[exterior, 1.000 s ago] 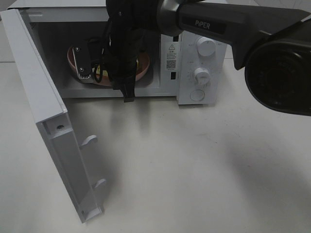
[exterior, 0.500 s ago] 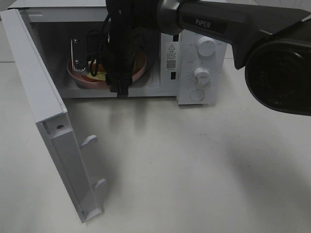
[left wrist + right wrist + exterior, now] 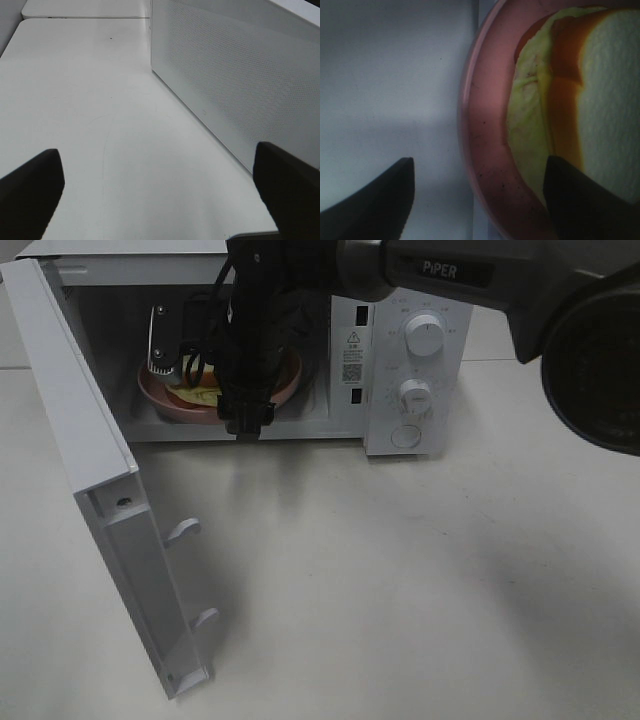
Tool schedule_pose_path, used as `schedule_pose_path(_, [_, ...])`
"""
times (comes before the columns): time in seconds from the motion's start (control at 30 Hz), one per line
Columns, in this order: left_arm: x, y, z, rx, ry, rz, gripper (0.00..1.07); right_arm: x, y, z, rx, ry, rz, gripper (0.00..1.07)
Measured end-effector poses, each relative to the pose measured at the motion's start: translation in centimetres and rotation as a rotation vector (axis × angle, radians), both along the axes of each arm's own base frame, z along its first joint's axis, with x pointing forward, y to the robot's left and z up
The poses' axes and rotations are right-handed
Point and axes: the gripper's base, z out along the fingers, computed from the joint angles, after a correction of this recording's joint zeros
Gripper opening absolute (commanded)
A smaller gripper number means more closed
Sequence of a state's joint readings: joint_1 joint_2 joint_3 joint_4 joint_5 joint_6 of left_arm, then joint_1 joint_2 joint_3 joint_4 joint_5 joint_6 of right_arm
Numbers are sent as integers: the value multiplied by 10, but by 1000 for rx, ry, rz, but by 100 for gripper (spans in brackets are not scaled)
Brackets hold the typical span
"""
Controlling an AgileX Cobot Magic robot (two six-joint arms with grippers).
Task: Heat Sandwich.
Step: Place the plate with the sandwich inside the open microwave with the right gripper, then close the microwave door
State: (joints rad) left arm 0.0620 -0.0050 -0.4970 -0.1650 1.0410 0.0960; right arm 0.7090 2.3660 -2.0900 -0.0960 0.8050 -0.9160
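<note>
Found sandwich (image 3: 610, 75) on pink plate (image 3: 485, 150) inside microwave (image 3: 400, 430) with open door (image 3: 100, 470). Noted right gripper (image 3: 480, 200) with jaws spread over plate rim, pinching nothing; left gripper (image 3: 160, 200) with jaws spread wide above bench (image 3: 100, 100). Judged loading done, with door shutting and dial (image 3: 425, 338) setting outstanding.

My right claw (image 3: 480, 197) is showing black against a pink plate (image 3: 485, 125). The sandwich (image 3: 605, 100) is showing white bread, orange-tan crust and pale yellow-green filling. The white microwave door (image 3: 225, 85) is wearing a fine dotted mesh; the table (image 3: 75, 100) is looking plain white.
</note>
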Motion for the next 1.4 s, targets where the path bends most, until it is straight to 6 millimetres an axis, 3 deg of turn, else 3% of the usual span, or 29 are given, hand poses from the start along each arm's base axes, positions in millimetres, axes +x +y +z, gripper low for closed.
schedule_pose_path(0.33, [0,0,0,0,0,0,97,-12,-10,6,4,9,-12,71])
schedule_pose_path(0.53, [0,0,0,0,0,0,97,-23,-15,-1,-23,42,-25,71])
schedule_pose_path(0.83, [0,0,0,0,0,0,97,-35,-24,8,-30,32,-16,71])
schedule_pose_path(1.4, [0,0,0,0,0,0,97,-76,-53,8,-45,53,2,71])
